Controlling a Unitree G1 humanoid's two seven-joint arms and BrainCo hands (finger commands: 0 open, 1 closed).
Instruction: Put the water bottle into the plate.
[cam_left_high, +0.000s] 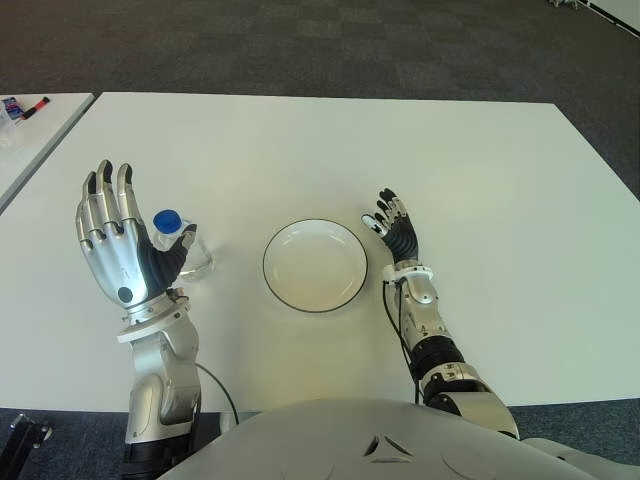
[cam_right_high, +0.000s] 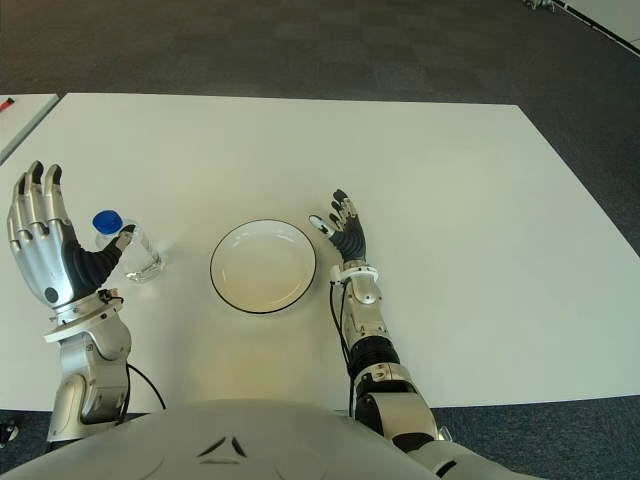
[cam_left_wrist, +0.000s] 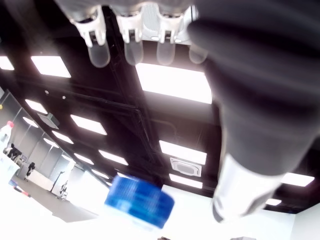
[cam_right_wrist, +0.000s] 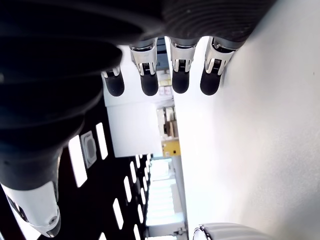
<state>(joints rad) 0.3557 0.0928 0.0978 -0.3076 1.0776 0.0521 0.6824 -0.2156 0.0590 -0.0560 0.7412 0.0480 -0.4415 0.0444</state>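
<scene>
Your left hand (cam_left_high: 118, 245) stood raised with its fingers (cam_left_high: 103, 200) spread wide and upright, holding nothing. The water bottle (cam_left_high: 180, 245) stood on the table (cam_left_high: 300, 140) just off the thumb side of that palm, its blue cap (cam_left_wrist: 140, 201) level with the thumb tip; whether thumb and bottle touched could not be told. The plate (cam_left_high: 315, 265) lay beyond the bottle, further out from the thumb, empty and near but apart from the bottle. Your right hand (cam_left_high: 396, 232) showed on the far side of the plate, just beside its rim, fingers (cam_right_wrist: 180, 75) extended and relaxed, gripping nothing.

Assessment: the grasp was not yet made. To do it well, you should move the open left hand right so the palm meets the bottle's body below the cap, not the cap itself, then close fingers and thumb around opposite sides before lifting. The bottle looked clear and light, so a glancing contact from the thumb would likely topple it. Carry it upright over the rim and set it down centrally in the plate.
</scene>
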